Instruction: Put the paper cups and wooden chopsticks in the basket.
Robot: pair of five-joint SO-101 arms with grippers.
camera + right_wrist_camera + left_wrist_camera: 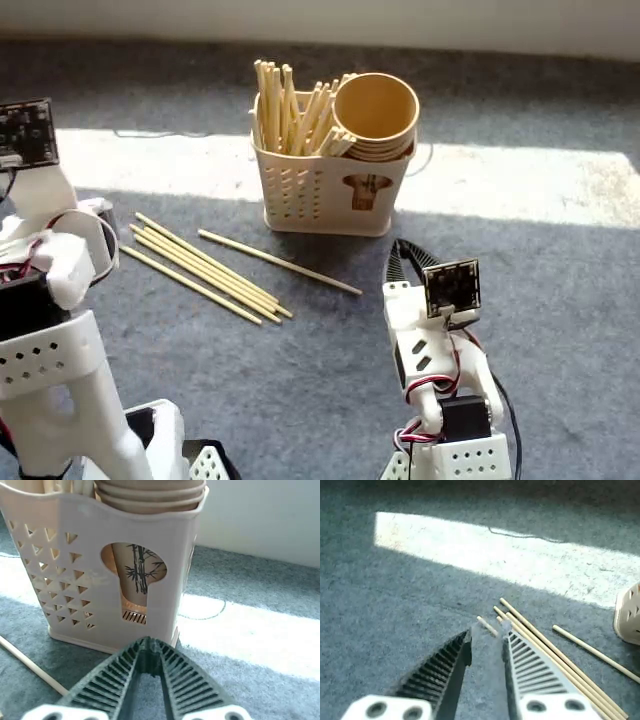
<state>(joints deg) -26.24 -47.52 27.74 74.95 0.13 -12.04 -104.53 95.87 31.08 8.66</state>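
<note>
My left tool [487,635] hangs well above the grey table [330,390]. Its jaws are parted by a narrow gap and grip nothing, and the tips sit high above the loose chopsticks [205,265]. My right tool [148,644] is closed tip to tip and empty, facing the basket [325,190] close ahead. In the high view the loose chopsticks lie flat at 9 o'clock of centre, with a single chopstick [280,262] apart from them toward the middle. The basket stands upright at 12 o'clock, with stacked paper cups [377,110] on its 3 o'clock side and standing chopsticks [290,105] on its 9 o'clock side. The only marking I make out is a bamboo drawing [137,570] on a cup, seen through the basket's cut-out.
</note>
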